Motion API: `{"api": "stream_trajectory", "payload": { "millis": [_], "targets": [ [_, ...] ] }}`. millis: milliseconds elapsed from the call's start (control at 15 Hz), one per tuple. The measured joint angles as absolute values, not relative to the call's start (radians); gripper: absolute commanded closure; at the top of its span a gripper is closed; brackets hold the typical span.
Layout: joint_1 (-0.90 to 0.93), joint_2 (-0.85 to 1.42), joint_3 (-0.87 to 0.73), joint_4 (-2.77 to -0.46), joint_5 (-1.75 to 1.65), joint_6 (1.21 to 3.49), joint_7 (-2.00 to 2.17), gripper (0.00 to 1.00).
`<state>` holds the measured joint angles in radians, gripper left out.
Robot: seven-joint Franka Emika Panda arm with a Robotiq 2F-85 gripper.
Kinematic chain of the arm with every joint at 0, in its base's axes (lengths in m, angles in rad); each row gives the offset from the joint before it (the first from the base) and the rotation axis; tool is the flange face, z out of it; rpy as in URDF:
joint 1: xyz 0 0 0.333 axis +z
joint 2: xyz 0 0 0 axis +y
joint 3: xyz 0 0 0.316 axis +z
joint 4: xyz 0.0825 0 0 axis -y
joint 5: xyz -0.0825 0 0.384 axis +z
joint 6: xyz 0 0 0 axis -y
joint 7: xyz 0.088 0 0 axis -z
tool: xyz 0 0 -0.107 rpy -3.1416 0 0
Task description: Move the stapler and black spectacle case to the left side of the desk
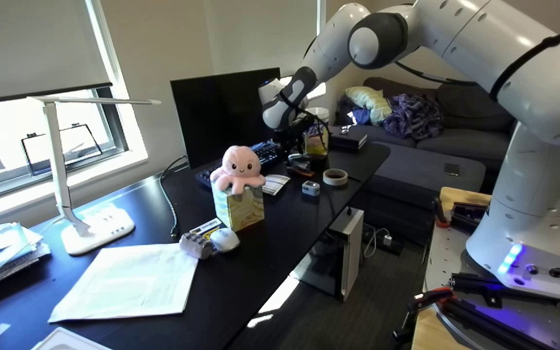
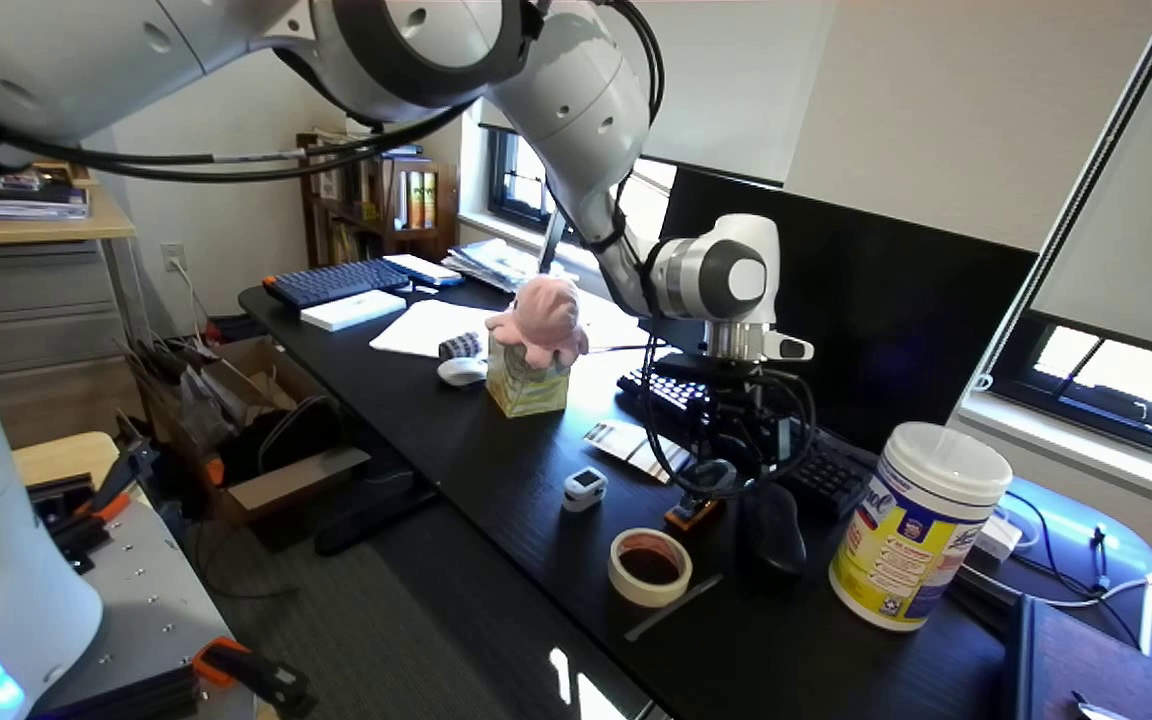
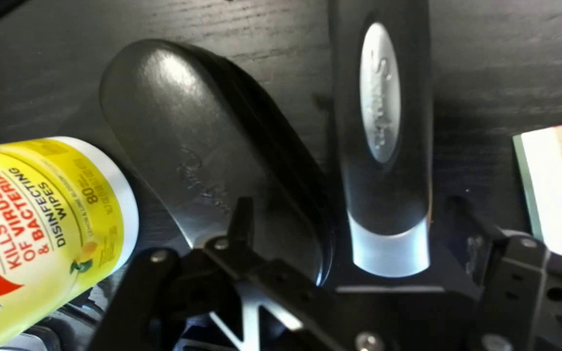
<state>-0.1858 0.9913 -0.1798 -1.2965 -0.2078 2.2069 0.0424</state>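
Observation:
The dark stapler (image 3: 381, 195), with a silver oval and pale end, lies on the glossy black desk (image 2: 516, 480); an orange base edge shows on the stapler (image 2: 693, 513) in an exterior view. It also shows in an exterior view (image 1: 301, 167). The black spectacle case (image 3: 198, 146) lies beside it, and the case (image 2: 774, 530) also shows in an exterior view; I cannot make it out in the remaining view. My gripper (image 3: 354, 219) is open above them. In the wrist view the stapler's pale end appears between the fingers, and one finger overlaps the case. No contact shows.
A yellow wipes tub (image 2: 921, 530) stands beside the case. A tape roll (image 2: 649, 567), a small white-grey device (image 2: 584, 489) and a striped card (image 2: 636, 448) lie near the stapler. The keyboard (image 2: 826, 470) and monitor (image 2: 856, 300) are behind. A pink plush (image 1: 240, 170) sits on a tissue box.

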Motion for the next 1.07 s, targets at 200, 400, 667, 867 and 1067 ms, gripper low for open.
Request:
{"api": "stream_trajectory", "payload": {
  "millis": [200, 400, 667, 867, 1067],
  "targets": [
    [-0.195, 0.989, -0.181, -1.344, -0.204, 2.327, 0.042, 0.52],
    [-0.195, 0.976, -0.181, -1.371, -0.204, 2.384, 0.042, 0.71],
    [-0.194, 0.958, -0.177, -1.402, -0.202, 2.433, 0.042, 0.86],
    [-0.194, 0.941, -0.176, -1.429, -0.202, 2.451, 0.028, 0.86],
    [-0.193, 0.897, -0.175, -1.503, -0.205, 2.494, -0.022, 0.86]
  ]
}}
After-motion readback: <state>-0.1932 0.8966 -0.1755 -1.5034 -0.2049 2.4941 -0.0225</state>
